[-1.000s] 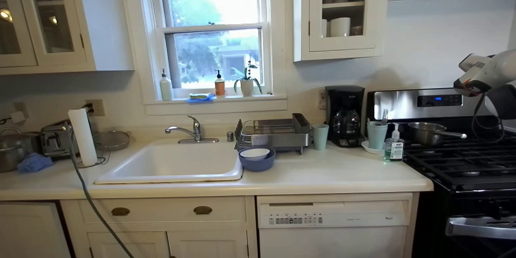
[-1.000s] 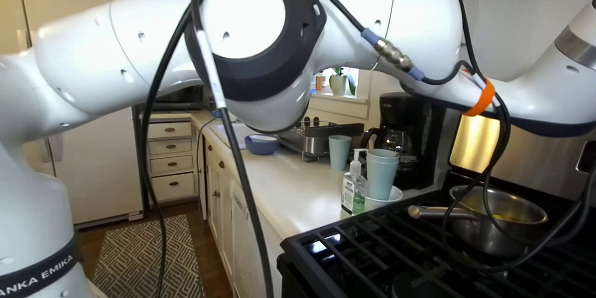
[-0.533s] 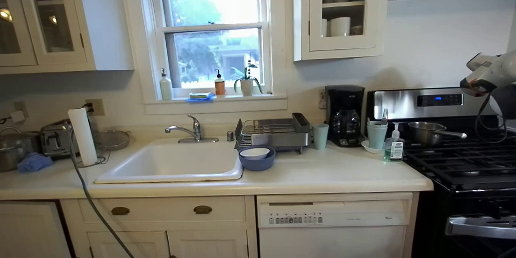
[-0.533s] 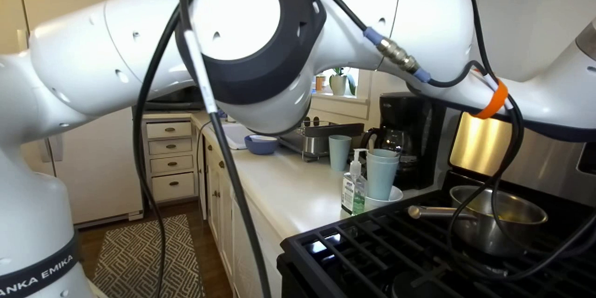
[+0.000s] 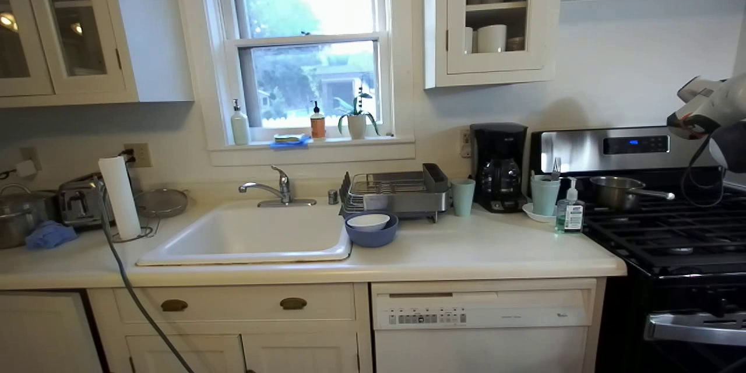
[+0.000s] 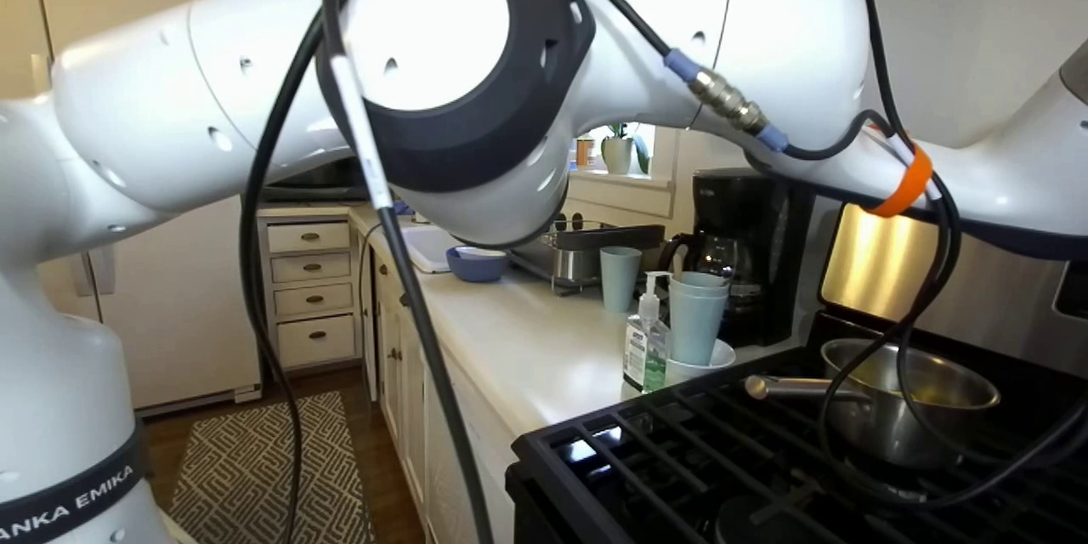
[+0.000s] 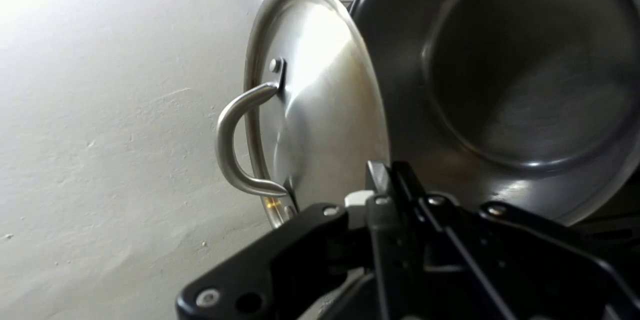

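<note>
I had the arm (image 6: pixel 646 93) stretched out high above the stove (image 6: pixel 705 442). My fingers (image 7: pixel 382 217) were almost together, clenched on the rim of the steel lid (image 7: pixel 330 95), which was tipped steeply beside the open pot (image 7: pixel 405 60).

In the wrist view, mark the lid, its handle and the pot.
Lid (image 7: pixel 325 105): wrist view, on its outer face.
Handle (image 7: pixel 225 140): wrist view, on its curved loop.
Pot (image 7: pixel 530 70): wrist view, on its inside bottom.
</note>
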`<state>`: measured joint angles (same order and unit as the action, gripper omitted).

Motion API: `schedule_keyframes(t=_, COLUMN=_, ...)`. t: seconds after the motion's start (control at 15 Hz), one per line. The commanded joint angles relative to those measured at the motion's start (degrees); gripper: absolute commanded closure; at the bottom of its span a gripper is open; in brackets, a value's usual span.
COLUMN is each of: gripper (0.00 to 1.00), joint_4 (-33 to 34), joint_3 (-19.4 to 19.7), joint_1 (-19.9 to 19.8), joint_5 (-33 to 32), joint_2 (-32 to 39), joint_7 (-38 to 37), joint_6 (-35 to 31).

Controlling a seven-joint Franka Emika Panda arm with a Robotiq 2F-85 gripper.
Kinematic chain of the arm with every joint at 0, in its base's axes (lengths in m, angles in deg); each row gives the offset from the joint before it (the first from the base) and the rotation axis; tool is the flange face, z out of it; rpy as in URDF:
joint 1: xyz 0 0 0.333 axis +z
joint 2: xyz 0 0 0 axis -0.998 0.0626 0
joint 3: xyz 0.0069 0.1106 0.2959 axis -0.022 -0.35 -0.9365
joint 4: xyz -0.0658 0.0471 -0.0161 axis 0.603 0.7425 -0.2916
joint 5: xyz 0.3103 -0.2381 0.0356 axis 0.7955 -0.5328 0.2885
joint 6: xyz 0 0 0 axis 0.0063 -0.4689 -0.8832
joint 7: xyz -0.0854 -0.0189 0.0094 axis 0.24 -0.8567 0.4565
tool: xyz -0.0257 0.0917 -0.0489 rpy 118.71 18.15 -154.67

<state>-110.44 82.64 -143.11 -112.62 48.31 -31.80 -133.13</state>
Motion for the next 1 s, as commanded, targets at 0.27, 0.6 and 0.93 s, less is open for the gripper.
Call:
schedule_keyframes(t=0.27, gripper=0.93, joint_4=1.7, joint_3=0.2, joint_1=-0.3, joint_5=0.3, joint_2=1.1, joint_7=0.3, joint_6=0.7)
schedule_keyframes(t=0.6, gripper=0.98, joint_4=1.5, joint_3=0.2, joint_1=1.0, joint_5=0.3, joint_2=0.6, joint_7=-1.0, joint_6=3.8)
schedule_keyframes(t=0.93, gripper=0.98, joint_4=1.2, joint_3=0.3, joint_1=2.4, joint_5=0.9, joint_2=0.1, joint_7=-7.2, joint_6=9.0)
